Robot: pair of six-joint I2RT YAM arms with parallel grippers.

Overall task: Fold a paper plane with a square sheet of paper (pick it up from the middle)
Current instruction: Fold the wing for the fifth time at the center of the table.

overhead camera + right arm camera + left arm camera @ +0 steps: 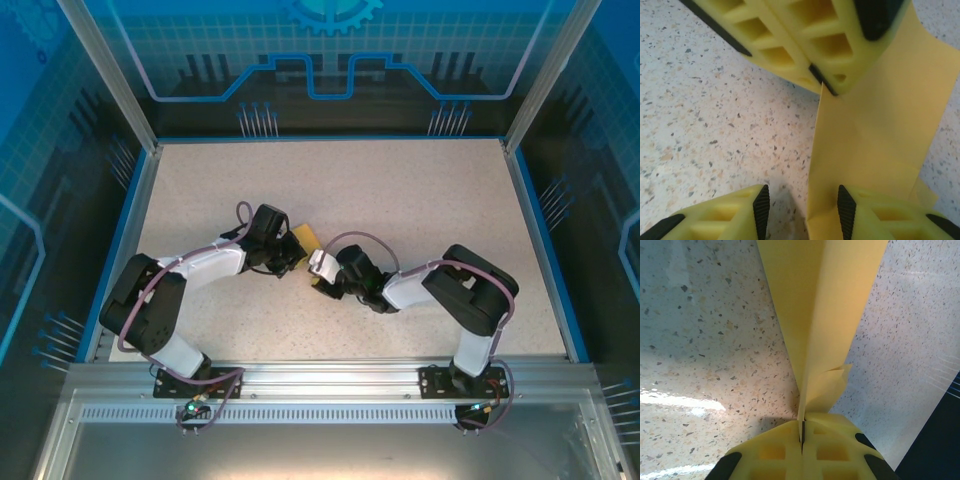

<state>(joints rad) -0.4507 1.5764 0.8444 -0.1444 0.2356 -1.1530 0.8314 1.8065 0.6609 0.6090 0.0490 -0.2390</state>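
The orange-yellow sheet of paper (822, 315) is folded along a crease into a narrow wedge that widens away from my left gripper (801, 432), which is shut on its tip. I cannot tell whether it has the paper plane's form. In the right wrist view the same paper (875, 130) runs from the left gripper (829, 86) down to my right gripper (804, 212). The right jaws stand open, and the paper's left edge lies between the black pads (761, 210), draped over the right finger. From above, both grippers (290, 255) (322, 272) meet mid-table around the paper (306, 237).
The speckled table (420, 200) has free room on every side of the grippers. Blue rails (540, 240) edge it left and right, and a metal rail (330, 378) with the arm bases runs along the near side.
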